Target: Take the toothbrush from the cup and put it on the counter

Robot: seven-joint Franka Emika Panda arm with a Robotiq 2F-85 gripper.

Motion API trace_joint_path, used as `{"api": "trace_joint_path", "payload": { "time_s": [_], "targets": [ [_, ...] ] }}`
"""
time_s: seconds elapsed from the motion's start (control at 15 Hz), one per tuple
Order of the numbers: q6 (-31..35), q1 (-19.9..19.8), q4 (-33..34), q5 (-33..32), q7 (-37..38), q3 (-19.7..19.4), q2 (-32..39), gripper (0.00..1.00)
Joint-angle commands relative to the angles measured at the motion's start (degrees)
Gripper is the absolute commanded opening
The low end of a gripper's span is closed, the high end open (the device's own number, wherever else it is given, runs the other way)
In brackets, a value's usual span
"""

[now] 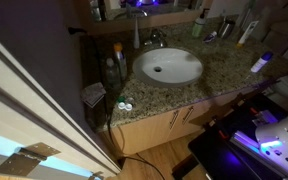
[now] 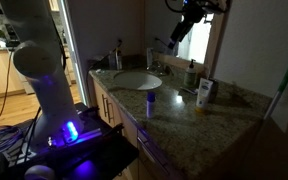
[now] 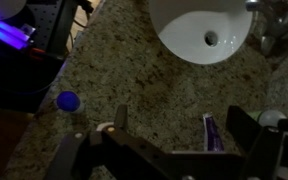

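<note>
My gripper hangs high above the counter, near the mirror, open and empty. In the wrist view its two dark fingers are spread wide over the speckled granite counter, with the white basin beyond. A dark cup-like container with a thin light stick rising from it stands at the back of the counter by the wall. It is too small to tell whether the stick is the toothbrush. A dark container also stands beside the basin.
A purple-and-white tube lies on the counter far below the fingers. A blue-capped bottle stands near the front edge and also shows in an exterior view. The faucet is behind the basin. A white tube stands upright.
</note>
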Motion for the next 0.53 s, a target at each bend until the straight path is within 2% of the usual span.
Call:
{"api": "trace_joint_path", "payload": {
  "time_s": [0.0,0.07,0.27,0.4,0.47],
  "targets": [
    [-3.8,-4.4,11.2,9.7,5.8,0.1,11.7,1.0],
    [-0.4,-3.3,5.3,5.7,3.0,1.2,6.7,1.0],
    [-1.7,-4.8,9.6,8.5,4.8,1.2,11.4,1.0],
    [5.6,-3.7,9.1,9.1,11.5,1.3,13.9,1.0],
    [5.3,-4.7,11.6,11.7,14.7,1.7,17.1,1.0]
  ]
}}
